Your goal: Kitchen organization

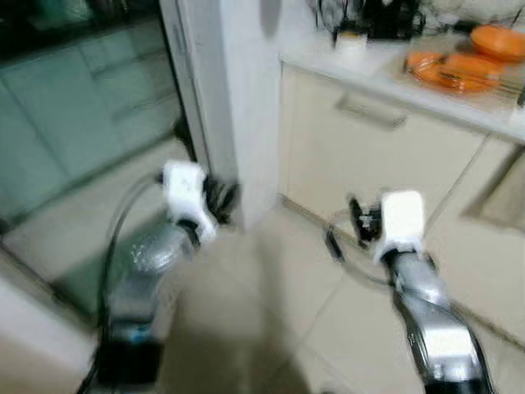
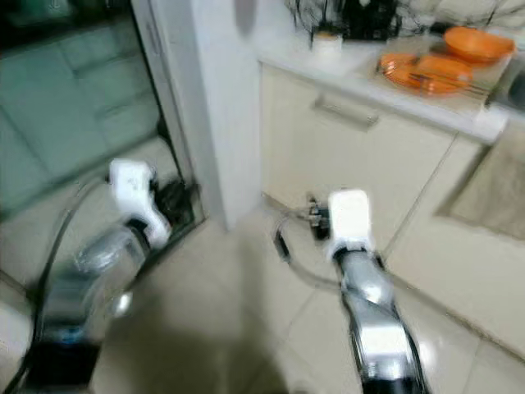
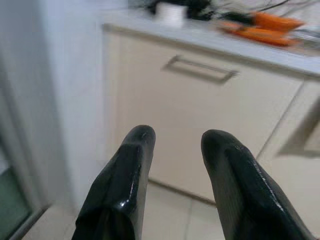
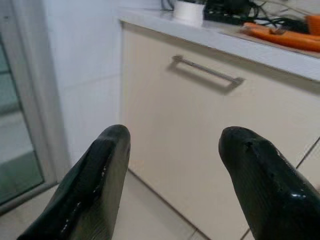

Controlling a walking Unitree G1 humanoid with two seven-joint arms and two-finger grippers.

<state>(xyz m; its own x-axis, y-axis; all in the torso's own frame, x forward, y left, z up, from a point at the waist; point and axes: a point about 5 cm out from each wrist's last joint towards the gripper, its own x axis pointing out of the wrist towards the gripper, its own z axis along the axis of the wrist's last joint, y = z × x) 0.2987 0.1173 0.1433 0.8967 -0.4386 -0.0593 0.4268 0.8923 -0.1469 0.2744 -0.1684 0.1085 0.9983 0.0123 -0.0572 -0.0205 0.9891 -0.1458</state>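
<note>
— Where do the two grippers stand?

— Both are held out at about worktop height over the pale tiled floor (image 1: 271, 295), in front of a cream cabinet (image 4: 200, 140). The left gripper (image 3: 175, 137) has its two black fingers (image 3: 122, 185) a little apart, a narrow gap between the tips, and nothing between them. The right gripper (image 4: 172, 137) has its fingers (image 4: 260, 175) spread wider, also with nothing in them. Neither touches the cabinet.

— And what is up on the worktop?

— The worktop (image 1: 394, 78) is light and runs along the top of the cabinet. Toward its right end lie orange dishes (image 1: 455, 70), one flat and at least one more behind it near the back edge; the head views are blurred, so I cannot tell how many or whether they touch. Near the left corner, close to the front edge, stands a small white cup (image 1: 351, 41). Just behind it sits a dark appliance (image 1: 394, 18) with black cables (image 4: 280, 22) trailing along the back.

— Anything else on the cabinet?

— A slim metal handle (image 4: 207, 70) runs across the front, just under the worktop's edge. Left of the cabinet stands a white wall column (image 1: 238, 107), and beyond it a glass door (image 1: 82, 107) in a light frame.
</note>
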